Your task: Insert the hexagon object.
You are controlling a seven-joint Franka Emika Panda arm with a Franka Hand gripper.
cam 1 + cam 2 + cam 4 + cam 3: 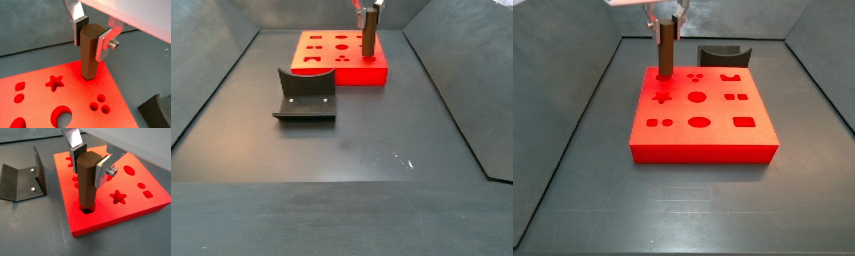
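Note:
The hexagon object [89,55] is a long brown wooden peg held upright. Its lower end hangs just above a hole near a corner of the red block [40,82]. My gripper [91,37] is shut on the peg's top end, with a silver finger and dark pad on each side. The peg [87,185] and the gripper [90,164] show much the same way in both wrist views. In both side views the peg [667,50] [369,35] hangs just above the block [700,140] [338,72] below the gripper [667,15] [369,8].
The red block has several other shaped holes: star, circles, ovals, squares. The dark fixture [20,178] [305,95] stands on the grey floor beside the block and shows behind it in a side view [723,55]. Sloping grey walls enclose the floor.

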